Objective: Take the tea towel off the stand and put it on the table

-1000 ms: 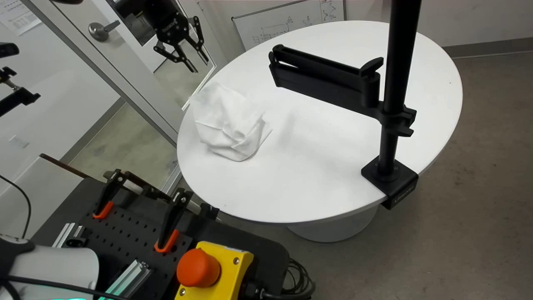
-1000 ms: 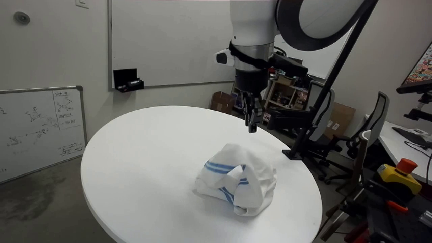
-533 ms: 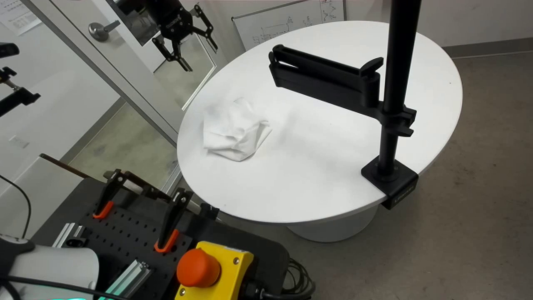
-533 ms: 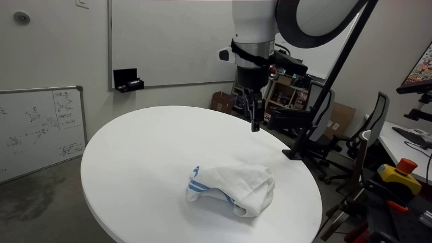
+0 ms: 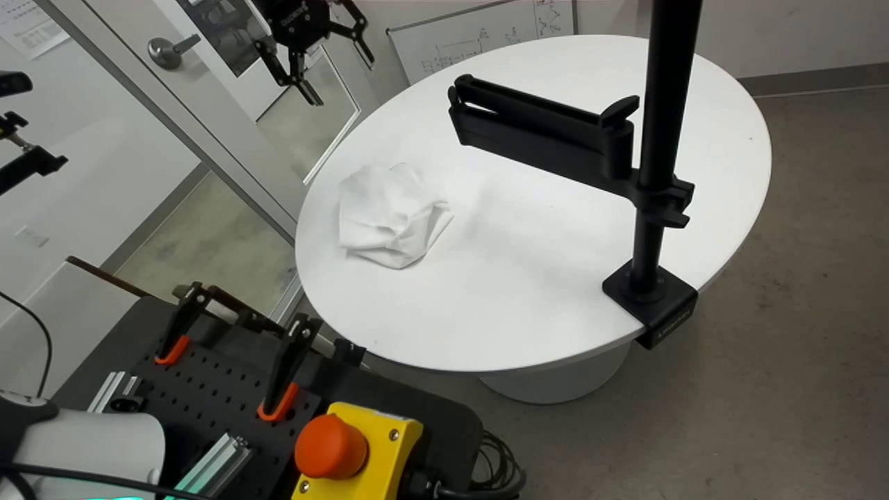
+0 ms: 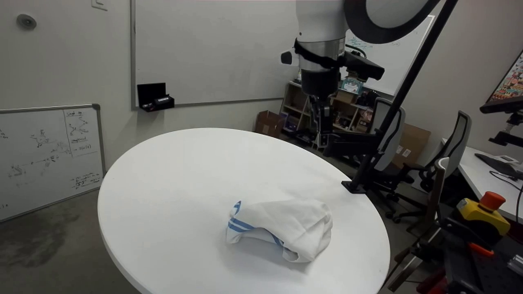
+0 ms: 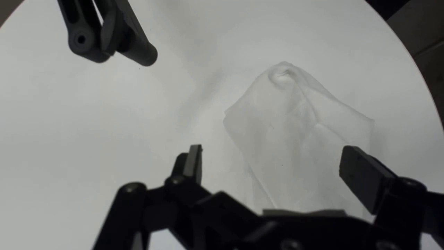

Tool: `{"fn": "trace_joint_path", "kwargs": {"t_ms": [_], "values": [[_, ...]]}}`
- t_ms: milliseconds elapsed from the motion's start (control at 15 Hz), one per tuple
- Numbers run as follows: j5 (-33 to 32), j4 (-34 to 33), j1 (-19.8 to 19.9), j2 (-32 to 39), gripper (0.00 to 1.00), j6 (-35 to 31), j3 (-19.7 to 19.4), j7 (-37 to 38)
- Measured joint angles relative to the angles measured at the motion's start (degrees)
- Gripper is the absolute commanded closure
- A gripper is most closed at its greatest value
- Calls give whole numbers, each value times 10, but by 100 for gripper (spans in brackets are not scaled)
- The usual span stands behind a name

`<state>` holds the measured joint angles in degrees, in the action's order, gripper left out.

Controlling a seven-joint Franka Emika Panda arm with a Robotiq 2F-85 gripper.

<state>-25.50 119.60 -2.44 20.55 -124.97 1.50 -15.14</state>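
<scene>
Hanging higher than the towel [image 5: 392, 222] and well apart from it, the pincer [image 5: 345, 85] is standing wide at the upper left of an exterior view, holding nothing between its fingers [image 7: 192, 162]. The towel is lying crumpled on the desk [image 5: 486, 305] in both exterior views, its blue stripes [image 6: 240, 225] showing near the lower middle of an exterior view. Nothing is draping over the stand [image 5: 653, 167], so the setting-down is looking finished, and a clean retreat is probably all that is remaining. Doing it well is calling for a straight rise first, fingers spread so that neither is snagging the towel. Any sideways swing is better waiting until the pincer is clearing the stand's arm [image 7: 133, 40], which is reaching into the upper left of the wrist view.
</scene>
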Motion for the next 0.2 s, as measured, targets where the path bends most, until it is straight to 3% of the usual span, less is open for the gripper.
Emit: {"fn": "trace_joint_path", "kwargs": {"t_ms": [200], "values": [[3, 14, 7, -23, 0, 10, -3, 2]]}}
